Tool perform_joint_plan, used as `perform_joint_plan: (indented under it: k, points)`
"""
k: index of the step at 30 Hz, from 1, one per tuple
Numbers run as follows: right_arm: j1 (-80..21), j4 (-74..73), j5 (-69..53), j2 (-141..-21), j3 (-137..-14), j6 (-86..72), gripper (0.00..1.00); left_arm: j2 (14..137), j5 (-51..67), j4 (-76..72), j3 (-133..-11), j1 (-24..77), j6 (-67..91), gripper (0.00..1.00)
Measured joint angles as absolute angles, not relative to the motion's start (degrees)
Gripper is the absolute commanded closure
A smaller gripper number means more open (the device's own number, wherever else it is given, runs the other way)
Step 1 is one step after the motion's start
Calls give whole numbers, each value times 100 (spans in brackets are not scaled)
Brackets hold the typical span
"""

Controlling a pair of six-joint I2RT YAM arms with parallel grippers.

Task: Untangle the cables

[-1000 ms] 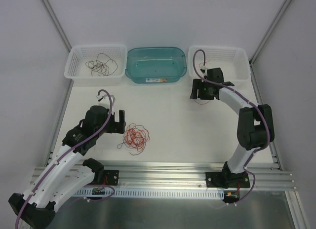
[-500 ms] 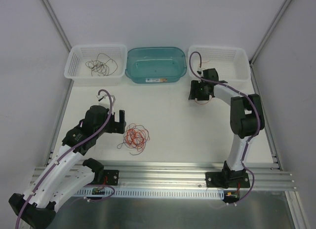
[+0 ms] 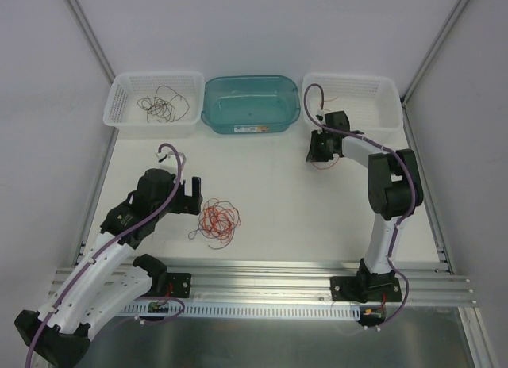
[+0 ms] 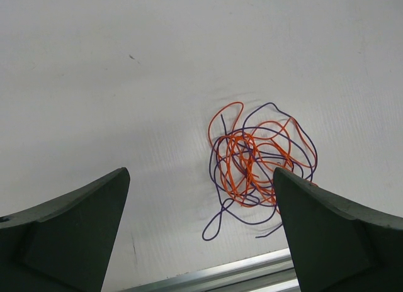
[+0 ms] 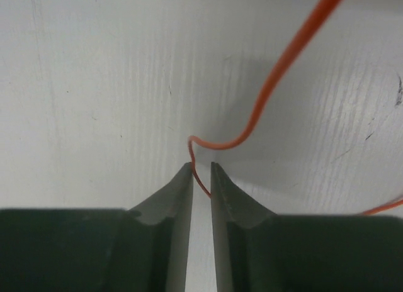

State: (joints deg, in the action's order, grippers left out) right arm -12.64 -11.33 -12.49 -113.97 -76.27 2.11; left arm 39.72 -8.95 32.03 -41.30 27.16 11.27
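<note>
Cables of thin orange and dark purple wire point(image 4: 258, 163) lie tangled on the white tabletop point(image 3: 278, 193), just ahead of the left claw point(image 4: 200, 179), whose fingers stand wide apart. Right claw point(image 5: 201, 169) has its fingers nearly together around one loose orange wire point(image 5: 277, 72); whether it is pinched, I cannot tell.

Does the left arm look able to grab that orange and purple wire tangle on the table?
Probably yes: the left gripper hangs open right beside the wire tangle, and nothing lies between them.
</note>
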Motion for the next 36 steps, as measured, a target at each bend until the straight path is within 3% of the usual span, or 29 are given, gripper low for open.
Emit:
perform_joint_plan:
  k: [4,12,18,26,36]
  points:
    - [-1271,-1085,-1247,-11343,-7540,193,99,3972,-891,3201,-4130,2689,1127,1]
    - [-1280,-1474,-1232,-10501,-7500,290,99,3972,-810,3201,-4130,2689,1127,1]
    - [-1280,-2139,-1026,-9963,-8438,517,99,3972,-792,3201,-4130,2689,1125,1]
    - [-1109,-2421,-473,-10154,-10580,777,98,3975,-790,3199,-4130,2689,1127,1]
    - [-646,-1734,-233,-11323,-11454,945,88,4110,-775,3197,-4130,2644,1127,1]
